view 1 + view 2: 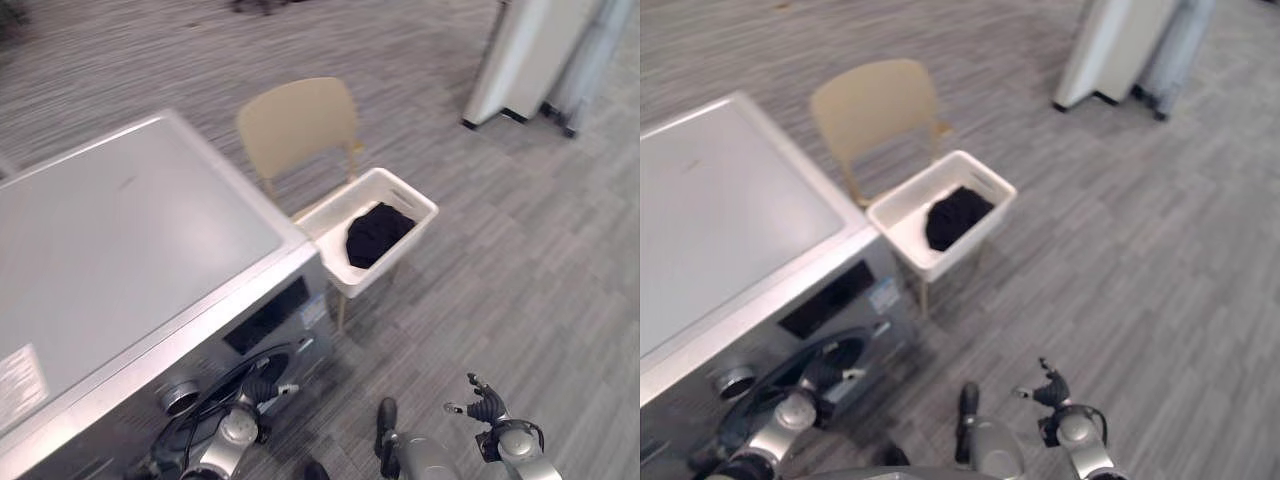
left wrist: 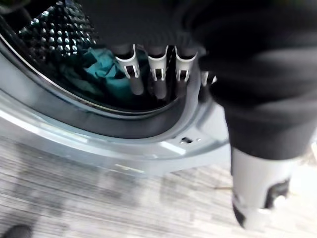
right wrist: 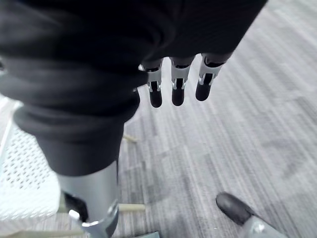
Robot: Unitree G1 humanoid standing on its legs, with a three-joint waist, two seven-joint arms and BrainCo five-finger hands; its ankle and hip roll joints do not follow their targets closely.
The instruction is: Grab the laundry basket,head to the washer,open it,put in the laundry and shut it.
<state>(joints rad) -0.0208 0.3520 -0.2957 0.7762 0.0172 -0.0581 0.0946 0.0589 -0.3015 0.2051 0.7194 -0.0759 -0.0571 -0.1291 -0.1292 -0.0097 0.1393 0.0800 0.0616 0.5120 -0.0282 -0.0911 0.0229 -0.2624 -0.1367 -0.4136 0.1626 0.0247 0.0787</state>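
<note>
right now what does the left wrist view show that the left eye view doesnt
Left wrist view alone: the inside of the drum, with teal laundry already lying in it.

Left eye view alone: the white basket on the beige chair, a dark garment in it, and the right hand, open over the floor.

Both: the washer and the left hand at its open doorway, fingers straight.

Even, diffuse indoor light; the washer (image 1: pixel 120 250) lid carries a pale sheen — no hard glare; soft shadow under the chair (image 1: pixel 300 125); close wrist views blur — the left hand (image 2: pixel 153 74) smeared.
</note>
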